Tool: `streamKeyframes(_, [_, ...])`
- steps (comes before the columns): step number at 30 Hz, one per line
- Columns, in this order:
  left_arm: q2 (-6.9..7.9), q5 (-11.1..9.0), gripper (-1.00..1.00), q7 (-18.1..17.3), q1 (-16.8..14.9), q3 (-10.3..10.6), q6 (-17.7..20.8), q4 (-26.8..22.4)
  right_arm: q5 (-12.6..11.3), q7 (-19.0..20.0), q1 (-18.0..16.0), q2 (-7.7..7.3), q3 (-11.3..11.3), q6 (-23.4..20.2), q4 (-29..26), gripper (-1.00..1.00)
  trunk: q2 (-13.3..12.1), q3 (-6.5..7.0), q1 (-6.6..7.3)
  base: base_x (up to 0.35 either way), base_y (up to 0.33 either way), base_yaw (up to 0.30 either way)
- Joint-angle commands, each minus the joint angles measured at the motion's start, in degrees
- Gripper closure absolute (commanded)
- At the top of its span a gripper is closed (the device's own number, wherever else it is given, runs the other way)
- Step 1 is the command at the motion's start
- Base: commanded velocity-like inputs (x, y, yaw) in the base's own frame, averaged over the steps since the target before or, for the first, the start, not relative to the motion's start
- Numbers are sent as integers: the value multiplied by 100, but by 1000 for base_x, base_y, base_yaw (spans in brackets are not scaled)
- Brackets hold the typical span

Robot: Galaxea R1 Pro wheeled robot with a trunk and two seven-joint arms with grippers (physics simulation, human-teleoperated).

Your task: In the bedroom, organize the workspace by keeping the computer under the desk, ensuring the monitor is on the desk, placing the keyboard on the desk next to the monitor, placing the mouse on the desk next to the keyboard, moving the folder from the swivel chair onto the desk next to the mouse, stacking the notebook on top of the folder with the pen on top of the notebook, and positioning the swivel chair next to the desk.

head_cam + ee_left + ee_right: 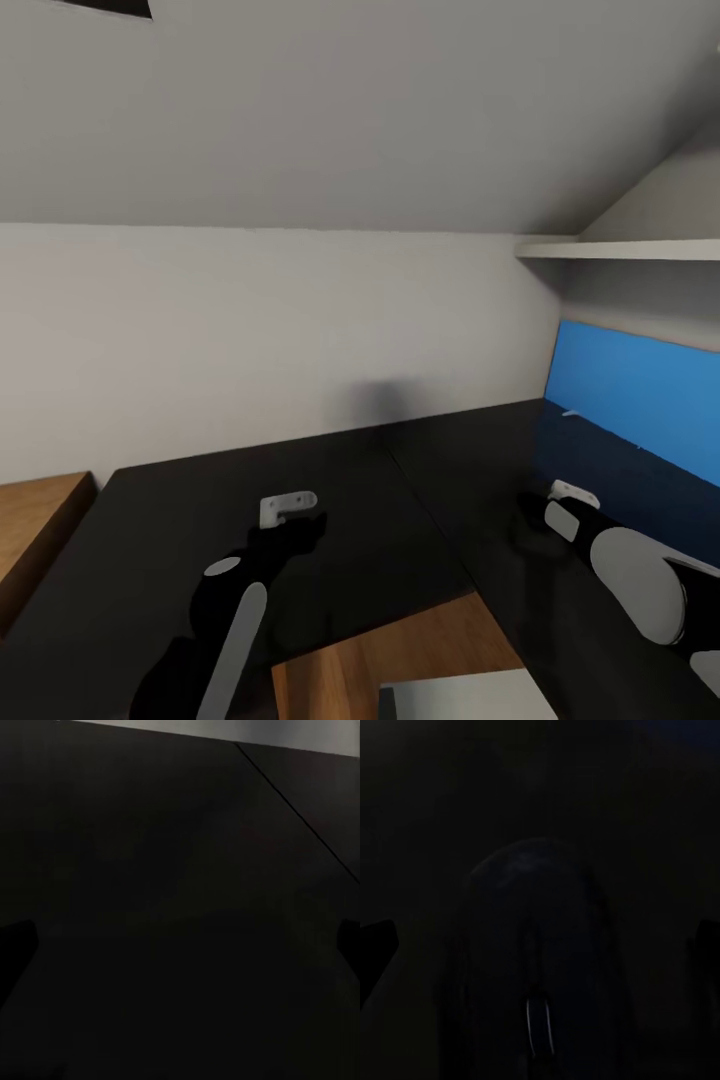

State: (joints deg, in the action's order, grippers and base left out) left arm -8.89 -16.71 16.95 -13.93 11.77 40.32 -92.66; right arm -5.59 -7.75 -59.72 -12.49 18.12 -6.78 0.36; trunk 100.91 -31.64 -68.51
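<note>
While both arms are hovering over the bare desk (440, 470), the right gripper (560, 505) is sitting jaws apart above the mouse (536, 967); left gripper (290, 510) jaws apart, empty. Monitor, keyboard etc. aren't placed yet, I'd judge.

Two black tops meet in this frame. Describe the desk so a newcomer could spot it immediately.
Start at the white shelf on the right wall; just below it runs a bright blue panel. The desk is the glossy black top that this panel backs. The adjoining black top, left of the seam, has only plain white wall behind it.
</note>
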Motion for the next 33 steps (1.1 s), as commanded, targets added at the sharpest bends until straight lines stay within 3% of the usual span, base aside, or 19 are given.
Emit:
streamKeyframes(1, [0, -61, -100, 55, -5, 5, 18, -6, -83, -10, -4, 0, 26, -16, 8, -100, 44, -26, -23, 0, 0, 0])
streamKeyframes(4, [1, -61, -100, 67, -5, 8, 19, -6, -83, -8, -4, 8, 25, -16, 8, -100, 165, -79, -88, 0, 0, 0])
streamKeyframes(19, [1, -61, -100, 71, -5, 9, 19, -6, -82, 2, -4, 10, 25, -16, 8, -100, 165, -79, -88, 0, 0, 0])
streamKeyframes(20, [1, -61, -100, 71, -5, 9, 19, -6, -82, 2, -4, 10, 25, -16, 8, 100, 165, -79, -88, 0, 0, 0])
streamKeyframes(33, [1, -61, -100, 71, -5, 15, 19, -6, -82, 10, -4, 11, 25, -16, 8, 100, 165, -79, -88, 0, 0, 0])
